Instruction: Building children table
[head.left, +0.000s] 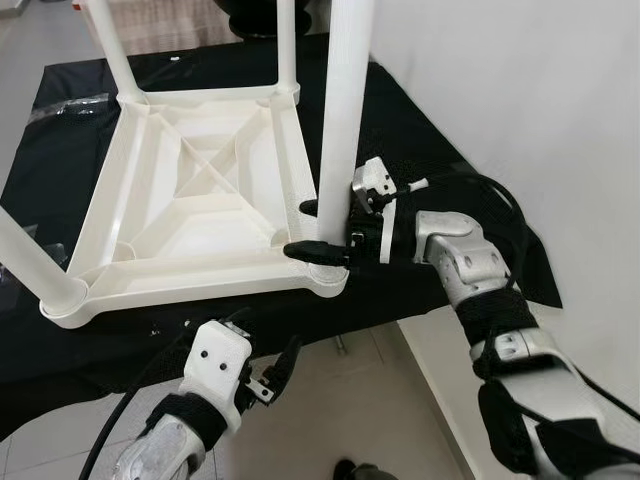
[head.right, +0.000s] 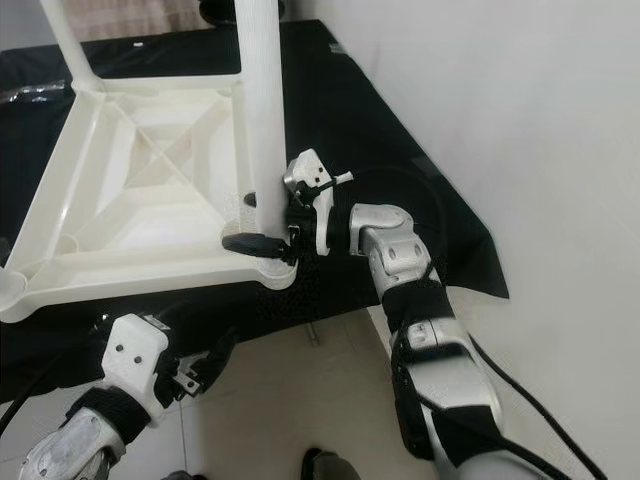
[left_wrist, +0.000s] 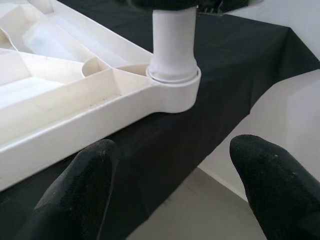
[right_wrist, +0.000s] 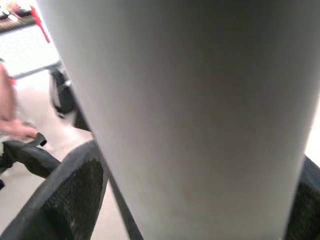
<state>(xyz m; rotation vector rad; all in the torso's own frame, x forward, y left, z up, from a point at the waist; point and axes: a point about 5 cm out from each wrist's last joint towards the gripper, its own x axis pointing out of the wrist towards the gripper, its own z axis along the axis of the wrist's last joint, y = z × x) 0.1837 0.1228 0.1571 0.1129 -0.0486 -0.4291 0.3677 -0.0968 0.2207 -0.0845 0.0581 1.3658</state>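
White plastic children's table (head.left: 200, 190) lies upside down on my black-draped worktop (head.left: 440, 170). My right hand (head.left: 318, 230) clamps the near corner leg (head.left: 340, 120) at its base; my left hand (head.left: 275, 370) hangs spread wide below the edge.

Both eye views looking down on the same upturned white table (head.left: 190, 190); right wrist view pressed against its leg (right_wrist: 190, 115).
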